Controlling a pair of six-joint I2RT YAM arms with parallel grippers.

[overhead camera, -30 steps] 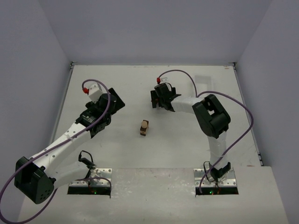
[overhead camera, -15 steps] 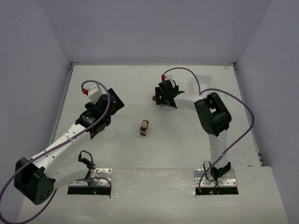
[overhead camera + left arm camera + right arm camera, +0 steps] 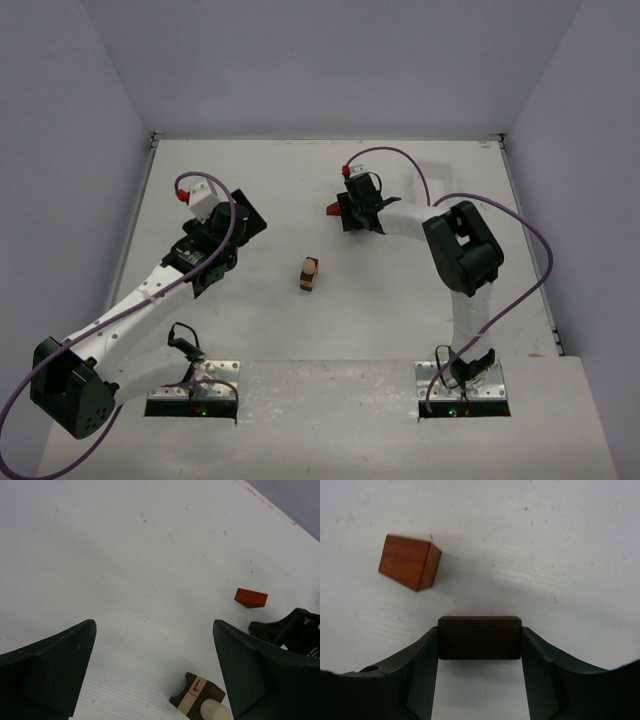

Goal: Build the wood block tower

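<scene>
1. The right gripper (image 3: 480,638) is holding a dark brown block (image 3: 480,630) on the table (image 3: 250,170). Its 2 fingers are pressing against the block's 2 short ends, and the block is sitting square between them.
2. A red-brown block (image 3: 410,562) is lying loose just beside the dark one, apart from it and turned at an angle. It is not touching either finger.
3. The tower (image 3: 309,272) is standing near the middle of the table, well apart from the right gripper and nearer the arm bases. From the left wrist it is showing a dark piece, a tan lettered piece and a pale round piece.
4. The left gripper (image 3: 154,630) is hanging over the table to the left of the tower with its jaws wide and nothing between them.
5. The step in hand is looking like the pickup of the next piece for the tower.
6. The next move is calling for a straight lift that is not knocking the red-brown block. Then comes a carry to the tower and a level, gentle placing, since the small stack is likely tipping easily.
</scene>
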